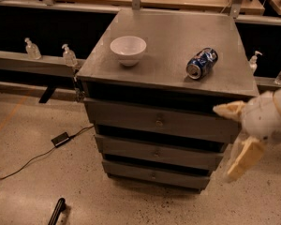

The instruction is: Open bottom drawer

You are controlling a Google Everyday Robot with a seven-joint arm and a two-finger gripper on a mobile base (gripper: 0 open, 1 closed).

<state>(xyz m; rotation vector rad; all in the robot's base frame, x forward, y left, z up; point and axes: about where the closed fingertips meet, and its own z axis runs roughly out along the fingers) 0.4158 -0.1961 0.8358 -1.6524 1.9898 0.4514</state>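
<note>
The grey cabinet [168, 41] has three drawers. The bottom drawer [178, 178] is the lowest grey front, with a small round knob [153, 176] at its centre, and it sits closed and flush. My gripper [225, 142] is cream-coloured and hangs at the cabinet's right front corner, level with the top and middle drawers. Its fingers are spread apart and hold nothing: one fingertip [221, 108] points left over the top drawer's right end, the other [238, 168] points down beside the middle drawer. It is above and to the right of the bottom drawer's knob.
A white bowl [128, 49] and a blue can [202, 63] lying on its side rest on the cabinet top. A black adapter with a cable [61, 138] lies on the floor to the left, and a dark handle [55, 212] at the lower left. Bottles [68, 56] stand on the ledge behind.
</note>
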